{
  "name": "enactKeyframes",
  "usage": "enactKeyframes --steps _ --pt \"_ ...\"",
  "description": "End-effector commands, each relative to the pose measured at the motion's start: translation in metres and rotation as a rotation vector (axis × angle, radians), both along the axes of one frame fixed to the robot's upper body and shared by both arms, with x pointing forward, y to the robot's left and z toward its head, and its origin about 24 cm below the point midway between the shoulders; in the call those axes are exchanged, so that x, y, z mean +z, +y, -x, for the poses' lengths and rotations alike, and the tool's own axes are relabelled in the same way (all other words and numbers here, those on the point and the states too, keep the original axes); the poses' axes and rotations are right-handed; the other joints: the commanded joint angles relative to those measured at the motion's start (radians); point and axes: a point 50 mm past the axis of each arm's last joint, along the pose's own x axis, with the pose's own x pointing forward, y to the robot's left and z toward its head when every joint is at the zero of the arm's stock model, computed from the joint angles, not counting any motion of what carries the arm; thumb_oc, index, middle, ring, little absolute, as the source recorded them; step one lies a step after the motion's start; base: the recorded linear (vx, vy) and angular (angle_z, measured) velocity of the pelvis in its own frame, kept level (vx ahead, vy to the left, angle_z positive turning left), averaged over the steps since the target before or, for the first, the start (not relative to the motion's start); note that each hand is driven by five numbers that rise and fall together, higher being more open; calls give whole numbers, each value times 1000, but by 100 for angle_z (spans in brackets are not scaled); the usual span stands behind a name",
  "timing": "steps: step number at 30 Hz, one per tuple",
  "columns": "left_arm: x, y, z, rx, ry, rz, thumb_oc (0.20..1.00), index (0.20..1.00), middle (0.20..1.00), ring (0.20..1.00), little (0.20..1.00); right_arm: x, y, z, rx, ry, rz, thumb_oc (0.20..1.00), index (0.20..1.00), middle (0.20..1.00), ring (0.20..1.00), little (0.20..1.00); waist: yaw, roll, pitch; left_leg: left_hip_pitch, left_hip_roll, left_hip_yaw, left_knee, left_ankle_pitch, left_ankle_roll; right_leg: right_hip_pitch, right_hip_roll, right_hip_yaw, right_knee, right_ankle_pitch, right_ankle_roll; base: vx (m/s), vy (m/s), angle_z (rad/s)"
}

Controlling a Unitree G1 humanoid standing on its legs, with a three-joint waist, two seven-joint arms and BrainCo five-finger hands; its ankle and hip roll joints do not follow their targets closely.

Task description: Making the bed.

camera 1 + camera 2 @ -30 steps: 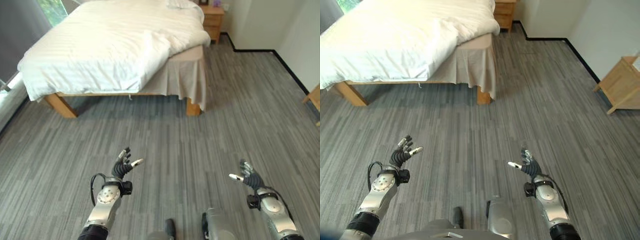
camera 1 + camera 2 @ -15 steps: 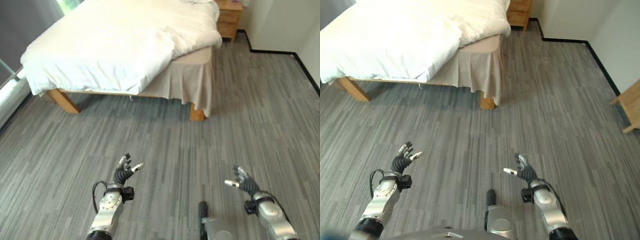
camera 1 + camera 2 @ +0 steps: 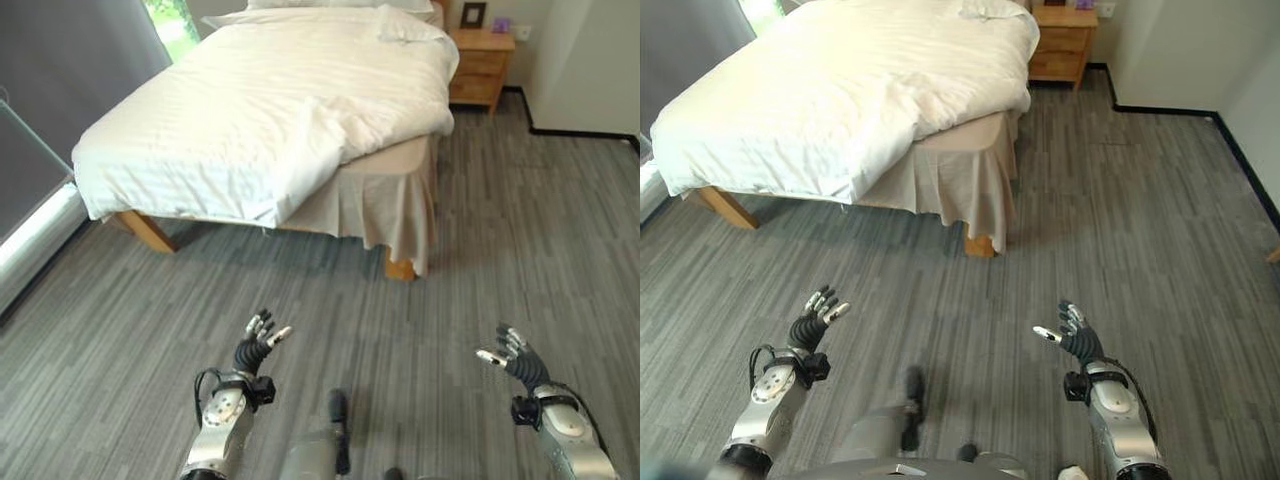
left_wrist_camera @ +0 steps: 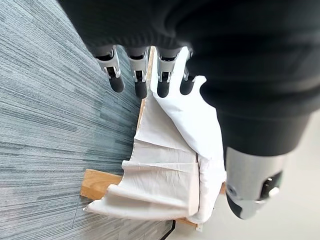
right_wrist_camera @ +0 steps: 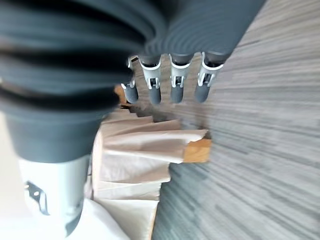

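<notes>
Closer and fuller in both eye views than a moment ago, the bed (image 3: pixel 270 120) stands ahead on the grey plank floor (image 3: pixel 480 250), its white duvet (image 3: pixel 250 130) rumpled and folded back at the near right corner so the beige bed skirt (image 3: pixel 385 195) shows above a wooden leg (image 3: pixel 400 268). Both hands have stayed low and well short of it, the left hand (image 3: pixel 255 345) and the right hand (image 3: pixel 515 355) each with fingers spread loosely, holding nothing. A wooden nightstand (image 3: pixel 482 65) stands beside the bed's far right corner.
</notes>
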Motion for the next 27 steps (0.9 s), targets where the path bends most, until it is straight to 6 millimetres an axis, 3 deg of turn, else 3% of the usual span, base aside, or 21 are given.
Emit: enactKeyframes --steps 1,3,4,5,6,7,8,10,14,15,17,18,19,20,23,25,26,27 --pt "28 5 -12 -91 -137 -4 1000 1000 1000 1000 1000 23 9 -10 100 -125 31 1000 1000 1000 1000 1000 19 -18 -55 64 25 22 -12 108 16 -28 -72 65 53 48 67 592 123 -55" --pt "26 5 -9 -136 -114 -8 1000 1000 1000 1000 1000 20 18 -16 106 -125 -1 1000 1000 1000 1000 1000 45 -50 -74 121 5 42 -39 61 59 -65 -126 65 230 149 131 476 132 -60" --pt "26 5 -9 -136 -114 -8 1000 1000 1000 1000 1000 20 18 -16 106 -126 -1 1000 1000 1000 1000 1000 49 -48 -76 119 9 45 -40 63 58 -69 -124 69 230 152 131 216 85 -49" --pt "28 6 -9 -143 -119 -9 1000 1000 1000 1000 1000 21 22 -19 107 -135 -30 1000 1000 1000 1000 1000 52 -49 -71 143 4 50 -51 45 76 -108 -138 71 344 220 165 282 135 -49" --pt "31 5 -11 -165 -125 -14 1000 1000 1000 1000 1000 24 31 -21 135 -151 -69 1000 1000 1000 1000 1000 27 -30 -45 225 9 21 -82 18 102 -205 -144 73 608 313 207 389 170 -22" --pt "32 6 -13 -174 -131 -19 1000 1000 1000 1000 1000 25 32 -22 154 -154 -53 1000 1000 1000 1000 1000 17 -7 -33 250 28 6 -83 12 108 -255 -137 76 676 335 201 292 128 16" --pt "32 6 -13 -174 -132 -19 1000 1000 1000 1000 1000 25 32 -22 154 -155 -53 1000 1000 1000 1000 1000 15 -10 -31 251 23 5 -83 12 109 -257 -142 75 686 330 202 213 61 63" --pt "36 5 -17 -183 -145 -36 1000 1000 1000 1000 1000 26 33 -25 159 -161 -32 1000 1000 1000 1000 1000 -12 16 -11 304 35 -39 -100 -6 118 -347 -140 71 789 280 178 275 27 83" --pt "41 8 -18 -195 -158 -55 1000 1000 1000 1000 1000 25 32 -20 156 -153 -42 1000 1000 1000 1000 1000 -39 24 -9 372 35 -118 -139 -16 94 -412 -238 41 614 227 149 386 -107 78" --pt "37 8 -17 -193 -145 -46 1000 1000 1000 1000 1000 23 27 -15 143 -137 -29 1000 1000 1000 1000 1000 -58 16 -15 396 25 -155 -147 -48 78 -403 -229 84 405 232 155 489 -244 112" --pt "37 9 -19 -193 -149 -65 1000 1000 1000 1000 1000 20 20 -10 127 -119 -5 1000 1000 1000 1000 1000 -76 1 -22 417 21 -193 -147 -93 53 -394 -218 163 141 248 179 615 -347 102" --pt "45 13 -22 -174 -179 -103 1000 1000 1000 1000 1000 25 17 -11 149 -128 35 1000 1000 1000 1000 1000 -86 -8 -24 440 36 -214 -147 -117 35 -430 -223 187 111 298 212 513 -308 71" --pt "45 13 -22 -174 -179 -103 1000 1000 1000 1000 1000 25 17 -11 150 -128 36 1000 1000 1000 1000 1000 -88 -6 -23 441 37 -215 -147 -118 35 -428 -222 185 113 297 212 327 -238 63" --pt "43 10 -22 -197 -167 -88 1000 1000 1000 1000 1000 25 18 -8 140 -126 22 1000 1000 1000 1000 1000 -88 -6 -26 441 45 -237 -147 -105 28 -416 -210 193 142 263 202 185 -183 79" --pt "45 7 -23 -221 -182 -90 1000 1000 1000 1000 1000 25 12 -8 126 -127 6 1000 1000 1000 1000 1000 -91 -12 -23 452 88 -258 -147 -96 6 -404 -184 192 156 257 174 249 -279 64" --pt "50 12 -26 -192 -208 -75 1000 1000 1000 1000 1000 31 6 -12 112 -151 -2 1000 1000 1000 1000 1000 -86 -9 -25 425 120 -275 -90 -51 -15 -373 -166 175 128 245 149 204 -284 7" --pt "54 15 -28 -165 -228 -64 1000 1000 1000 1000 1000 34 1 -15 102 -164 9 1000 1000 1000 1000 1000 -85 -11 -19 382 131 -287 -9 -25 -27 -349 -161 154 120 239 132 169 -363 17" --pt "59 24 -31 -129 -246 -63 1000 1000 1000 1000 1000 47 -9 -21 89 -211 49 1000 1000 1000 1000 1000 -76 -28 2 305 153 -269 153 45 -47 -308 -164 123 107 229 108 119 -290 30"
